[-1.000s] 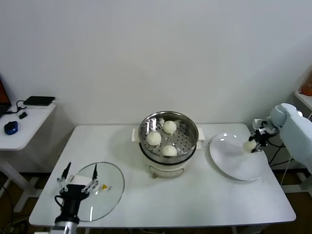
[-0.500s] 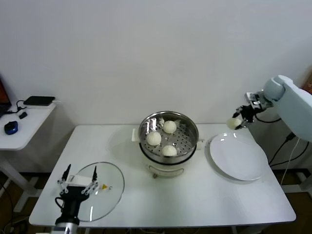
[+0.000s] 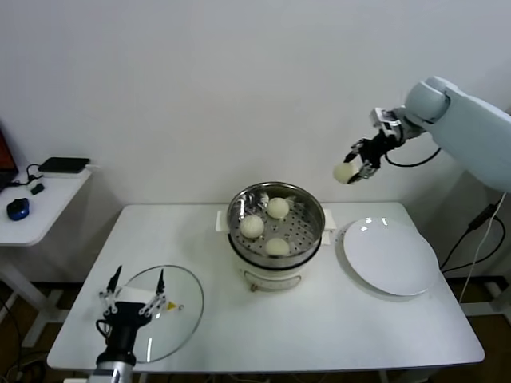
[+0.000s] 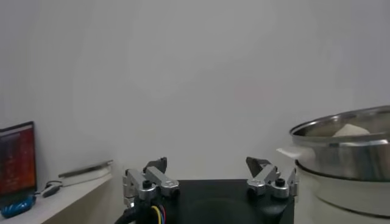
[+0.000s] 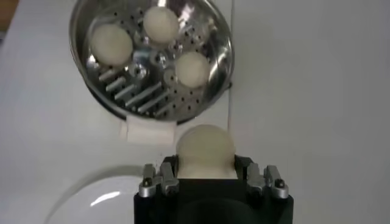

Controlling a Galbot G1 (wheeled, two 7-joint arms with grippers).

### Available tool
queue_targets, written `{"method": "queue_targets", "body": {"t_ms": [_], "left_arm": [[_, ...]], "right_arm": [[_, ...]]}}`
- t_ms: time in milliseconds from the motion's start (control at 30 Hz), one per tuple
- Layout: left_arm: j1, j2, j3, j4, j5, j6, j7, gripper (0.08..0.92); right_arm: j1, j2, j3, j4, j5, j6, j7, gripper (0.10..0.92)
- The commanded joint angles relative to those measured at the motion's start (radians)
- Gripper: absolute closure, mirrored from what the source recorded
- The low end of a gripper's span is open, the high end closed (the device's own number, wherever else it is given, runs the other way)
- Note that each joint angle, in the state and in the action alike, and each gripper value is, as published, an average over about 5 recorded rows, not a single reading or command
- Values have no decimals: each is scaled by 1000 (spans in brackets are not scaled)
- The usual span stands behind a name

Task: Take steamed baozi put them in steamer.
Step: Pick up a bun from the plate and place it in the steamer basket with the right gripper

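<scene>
At the near left edge of the white desk [image 3: 319, 335], the left gripper [image 3: 134, 301] hangs parked over the glass lid [image 3: 172, 311], its fingers spread apart and holding nothing. The near right stretch of the desk lies bare. Mid-desk stands the steamer [image 3: 275, 227], three steamed baozi [image 3: 252, 227] on its perforated floor, with free floor left on its right side. Just beside it to the right lies the white plate [image 3: 391, 259], bare. High above the gap between them, the right gripper [image 3: 357, 166] has its fingers clamped tight on a fourth baozi [image 5: 205, 149]. A plain white wall [image 3: 239, 96] closes the back; a side table [image 3: 36, 207] sits far left.
</scene>
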Motion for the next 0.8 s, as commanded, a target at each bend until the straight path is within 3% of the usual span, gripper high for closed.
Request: {"method": "queue_targets", "body": {"t_ms": [33,800], "left_arm": [[-5,-3,5,-1,15,4,0,177],[-29,-5,-2,-3,16,14,-1,177]], "right_arm": [[86,69,-190,140,196,-120,31,414],[-139,243,-167,-9,129,-135,43,414]]}}
